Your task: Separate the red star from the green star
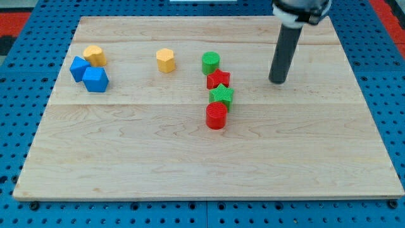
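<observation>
Camera view: single frame, looking down on a pale wooden board (190, 158) set on a blue perforated surface (19, 126).
Rod: straight, dark, coming down from the view's top right; carries no jaws, so nothing to open or close, and nothing held.
My tip: (277, 82) rests on bare wood, to the view's right of the central column of blocks and well apart from it; touching no block.
Central column: four blocks running from the view's top to its bottom, near the board's middle.
Green cylinder: (211, 63) top of the column, just above the red star.
Red star: (218, 79) second in the column, roughly level with my tip; appears to touch the green star below it.
Green star: (221, 96) third in the column, pressed between the red star and the red cylinder.
Red cylinder: (216, 116) bottom of the column, against the green star.
Yellow block, middle: (166, 60) alone, to the view's left of the green cylinder; shape roughly hexagonal.
Left cluster: three blocks close together near the board's left edge.
Yellow block, left: (95, 56) uppermost of the cluster.
Blue block, outer: (80, 68) farthest left.
Blue block, inner: (96, 80) just below the yellow one.
</observation>
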Motion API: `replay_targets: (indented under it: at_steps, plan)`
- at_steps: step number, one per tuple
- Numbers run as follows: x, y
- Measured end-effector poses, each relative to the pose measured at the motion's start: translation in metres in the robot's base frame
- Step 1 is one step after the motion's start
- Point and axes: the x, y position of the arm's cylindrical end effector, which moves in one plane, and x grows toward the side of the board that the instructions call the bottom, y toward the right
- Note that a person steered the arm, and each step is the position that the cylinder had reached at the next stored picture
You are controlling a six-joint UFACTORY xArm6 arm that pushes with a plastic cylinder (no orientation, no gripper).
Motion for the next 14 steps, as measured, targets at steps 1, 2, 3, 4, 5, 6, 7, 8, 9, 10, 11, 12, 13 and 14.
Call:
replay_targets:
  at_steps: [1,2,3,4,5,6,7,8,9,10,11,12,13,14]
  plan:
    - [0.04,-0.033]
    - [0.12,-0.055]
    - [0.124,-0.151]
    - [0.083,-0.254]
    - [0.069,-0.247]
    - [0.074,-0.17]
    - [0.074,-0.158]
    - [0.065,-0.176]
    - [0.056,-0.164]
    - [0.051,-0.128]
    - [0.05,-0.08]
    - [0.014,-0.065]
    - [-0.013,-0.06]
    - [-0.027,-0.036]
